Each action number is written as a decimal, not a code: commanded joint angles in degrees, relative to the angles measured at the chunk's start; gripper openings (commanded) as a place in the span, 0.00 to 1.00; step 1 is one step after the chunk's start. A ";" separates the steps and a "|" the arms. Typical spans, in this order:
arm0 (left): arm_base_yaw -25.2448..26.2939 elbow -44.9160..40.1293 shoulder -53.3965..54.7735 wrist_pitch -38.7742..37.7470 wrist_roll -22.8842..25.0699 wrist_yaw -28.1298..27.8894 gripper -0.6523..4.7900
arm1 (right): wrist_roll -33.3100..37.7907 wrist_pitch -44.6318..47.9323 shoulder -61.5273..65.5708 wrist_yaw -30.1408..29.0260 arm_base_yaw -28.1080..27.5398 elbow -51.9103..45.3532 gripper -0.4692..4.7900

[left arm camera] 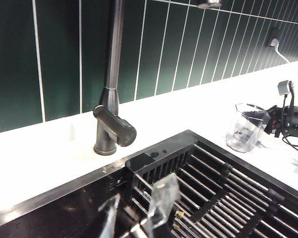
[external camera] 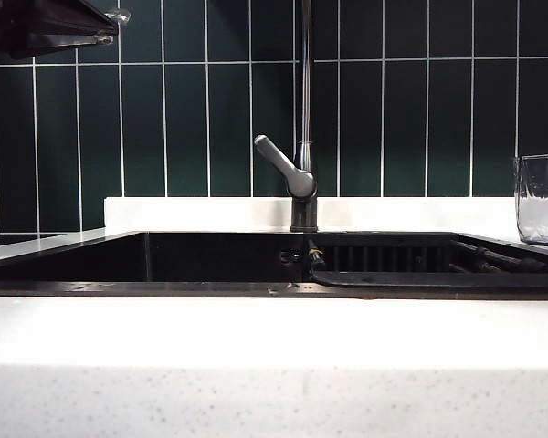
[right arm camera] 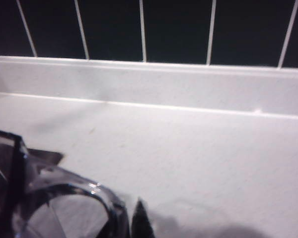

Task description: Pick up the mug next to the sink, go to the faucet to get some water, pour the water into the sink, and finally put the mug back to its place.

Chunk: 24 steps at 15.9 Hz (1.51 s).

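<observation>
Step 1, pickup: right gripper (left arm camera: 280,116) clenched on clear faceted glass mug (left arm camera: 245,127) on white counter; left gripper (left arm camera: 139,213) part-closed, empty, above black sink (left arm camera: 198,144). Next: lift upright toward tall metal faucet (external camera: 303,137).

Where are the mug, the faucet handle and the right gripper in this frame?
mug (left arm camera: 244,128): left wrist view, glass wall.
faucet handle (external camera: 283,164): exterior view, mid-lever.
right gripper (left arm camera: 268,119): left wrist view, at the mug's rim, shut on it.
</observation>
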 commanded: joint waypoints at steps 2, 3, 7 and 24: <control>0.04 0.28 2.54 1.18 0.66 2.32 0.29 | 2.40 -7.04 -10.86 -1.31 0.76 0.09 0.08; 0.04 0.28 3.91 1.62 0.63 3.41 0.29 | 2.32 -9.55 -13.79 -2.16 1.44 0.15 0.08; -0.24 0.35 8.85 3.56 0.20 6.45 0.29 | 1.90 -23.63 -19.02 -3.37 9.57 5.46 0.08; -0.35 3.52 10.49 3.78 0.24 7.04 0.28 | 9.79 -54.66 -10.84 13.38 39.08 37.70 0.08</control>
